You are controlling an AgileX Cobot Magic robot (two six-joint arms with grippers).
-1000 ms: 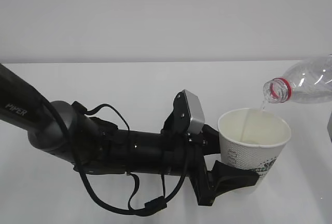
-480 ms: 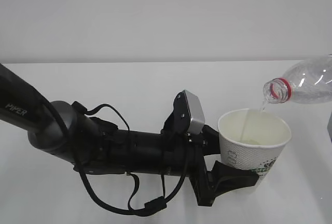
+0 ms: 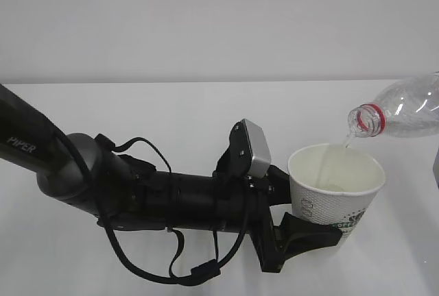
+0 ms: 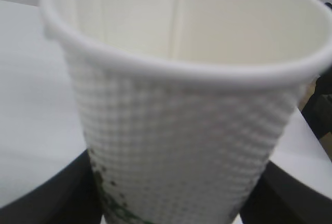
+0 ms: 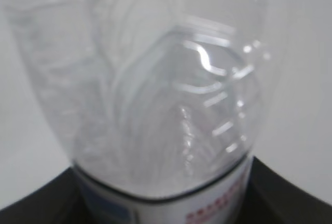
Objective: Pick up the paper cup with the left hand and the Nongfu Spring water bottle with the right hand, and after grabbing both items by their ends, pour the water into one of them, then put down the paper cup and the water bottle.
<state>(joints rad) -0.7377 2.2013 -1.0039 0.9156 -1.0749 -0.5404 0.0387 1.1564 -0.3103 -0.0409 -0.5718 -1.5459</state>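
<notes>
A white desk (image 3: 171,114) meets a pale wall. Near, the left claw (image 3: 302,231) holds the paper cup (image 3: 335,190) upright. Farther right, the right claw (image 5: 166,198) grips the tipped water bottle (image 3: 405,111), and water (image 3: 341,151) trickles into the cup.

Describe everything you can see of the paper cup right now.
The paper cup is white and tapered, with a rolled rim, a dimpled embossed wall and green and dark print low on its side. It stands upright and open-topped, gripped low on its body between the black fingers of the left hand. A thin stream of water falls from the tilted Nongfu Spring water bottle above its right rim, and a pale pool shows inside. Whether its base touches the table is hidden.
</notes>
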